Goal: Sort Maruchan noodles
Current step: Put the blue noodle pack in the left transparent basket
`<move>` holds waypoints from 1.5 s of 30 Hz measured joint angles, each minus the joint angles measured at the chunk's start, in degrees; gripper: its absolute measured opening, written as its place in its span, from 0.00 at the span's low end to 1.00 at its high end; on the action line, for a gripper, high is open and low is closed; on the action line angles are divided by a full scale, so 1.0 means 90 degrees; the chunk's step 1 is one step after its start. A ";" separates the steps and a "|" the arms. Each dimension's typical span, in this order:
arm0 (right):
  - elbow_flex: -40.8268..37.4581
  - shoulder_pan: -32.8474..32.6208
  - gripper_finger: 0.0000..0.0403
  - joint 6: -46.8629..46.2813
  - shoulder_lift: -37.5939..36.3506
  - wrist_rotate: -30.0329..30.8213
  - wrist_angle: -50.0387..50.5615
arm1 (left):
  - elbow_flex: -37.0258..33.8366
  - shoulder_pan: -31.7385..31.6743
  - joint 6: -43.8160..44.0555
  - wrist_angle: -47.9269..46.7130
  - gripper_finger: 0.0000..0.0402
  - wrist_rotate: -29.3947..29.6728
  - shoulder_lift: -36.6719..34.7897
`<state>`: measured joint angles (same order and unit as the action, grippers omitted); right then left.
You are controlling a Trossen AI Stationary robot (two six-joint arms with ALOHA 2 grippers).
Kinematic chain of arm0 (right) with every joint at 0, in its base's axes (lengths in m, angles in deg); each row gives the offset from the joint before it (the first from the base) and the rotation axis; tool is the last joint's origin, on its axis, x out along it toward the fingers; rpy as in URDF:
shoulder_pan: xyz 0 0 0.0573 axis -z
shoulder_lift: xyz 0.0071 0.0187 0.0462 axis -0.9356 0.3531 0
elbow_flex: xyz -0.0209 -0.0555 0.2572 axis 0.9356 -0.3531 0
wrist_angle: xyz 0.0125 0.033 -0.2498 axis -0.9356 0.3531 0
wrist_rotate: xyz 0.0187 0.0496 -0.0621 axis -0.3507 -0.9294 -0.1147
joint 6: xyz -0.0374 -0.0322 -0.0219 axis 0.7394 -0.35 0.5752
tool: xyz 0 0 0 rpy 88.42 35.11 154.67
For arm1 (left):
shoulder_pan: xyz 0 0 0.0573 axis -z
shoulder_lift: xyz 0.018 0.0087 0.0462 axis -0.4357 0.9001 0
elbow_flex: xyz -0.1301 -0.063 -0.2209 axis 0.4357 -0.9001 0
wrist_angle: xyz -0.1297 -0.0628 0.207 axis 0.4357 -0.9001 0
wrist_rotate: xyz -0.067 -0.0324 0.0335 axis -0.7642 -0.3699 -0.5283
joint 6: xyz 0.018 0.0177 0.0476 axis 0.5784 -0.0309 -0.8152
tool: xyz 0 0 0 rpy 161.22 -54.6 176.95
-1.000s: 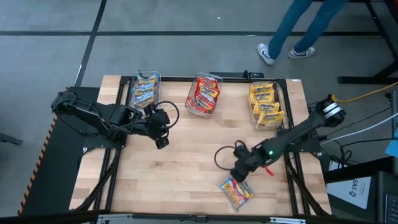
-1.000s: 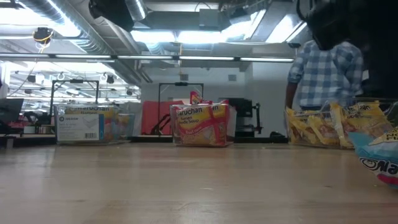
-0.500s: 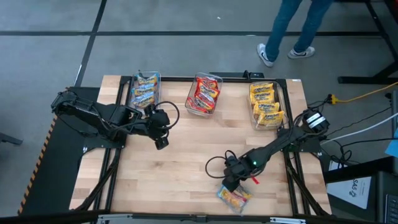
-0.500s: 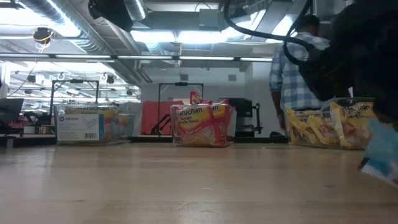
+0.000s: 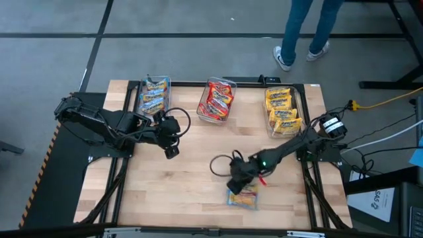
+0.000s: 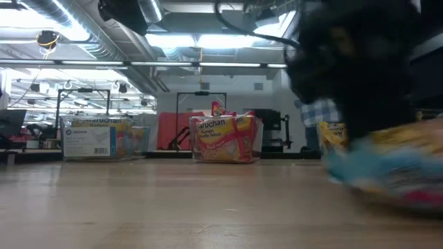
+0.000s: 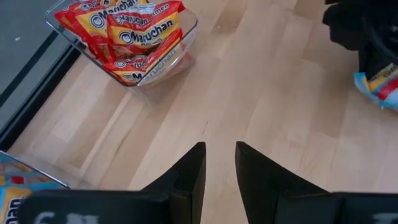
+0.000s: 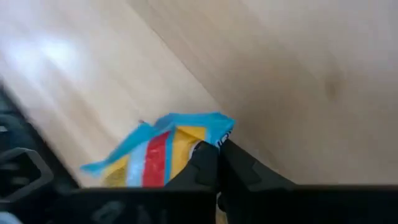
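My left hand (image 5: 171,153) idles empty, fingers slightly apart, just short of the blue-packet bin (image 5: 153,96). My right hand (image 5: 234,188) is pinched shut on the loose noodle packet (image 5: 242,198), moving it along. Packet looks light, crinkly, slippery; contents brittle. I'd grip the sealed edge.

Three clear plastic bins (image 5: 153,96) (image 5: 217,100) (image 5: 283,112) along the wooden table's (image 5: 198,178) far edge; a person's legs (image 5: 305,30) beyond.
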<state>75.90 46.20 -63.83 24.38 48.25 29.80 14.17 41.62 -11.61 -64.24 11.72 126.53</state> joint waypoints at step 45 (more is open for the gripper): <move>0.3490 0.2123 0.00 0.5014 -0.0388 0.1243 0.0345 | 0.0000 -0.0199 -0.0839 0.1375 0.23 -0.0256 0.0000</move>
<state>107.30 65.30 -18.71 20.89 59.44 32.91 14.17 39.83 -19.16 -51.86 9.42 126.53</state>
